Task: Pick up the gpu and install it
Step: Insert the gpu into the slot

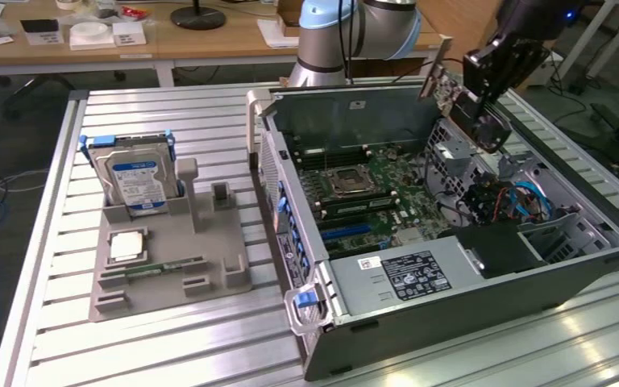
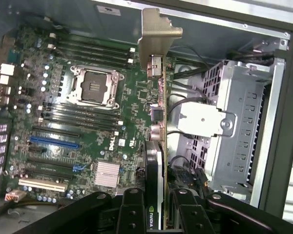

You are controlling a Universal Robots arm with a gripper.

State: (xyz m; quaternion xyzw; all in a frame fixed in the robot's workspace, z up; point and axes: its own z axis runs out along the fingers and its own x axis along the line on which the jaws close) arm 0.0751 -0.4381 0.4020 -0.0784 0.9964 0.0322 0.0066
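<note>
The gpu [image 2: 156,161] is a thin black card seen edge-on, with its pale metal bracket [image 2: 158,34] at the far end. My gripper [image 2: 155,214] is shut on it, one black finger [image 2: 132,209] on each side. In the exterior view the gripper [image 1: 487,81] hangs over the far right corner of the open computer case [image 1: 450,274], with the gpu [image 1: 486,127] held tilted above the case's rim. Below lies the green motherboard [image 2: 102,112], with a blue slot [image 2: 53,143] and black slots beside it. The card is in the air and touches no slot.
A silver drive cage [image 2: 234,122] and cables stand close to the card inside the case. On the exterior view's left, a grey holder [image 1: 170,266] carries a hard drive [image 1: 138,181], a processor chip [image 1: 126,244] and a green memory stick [image 1: 164,266].
</note>
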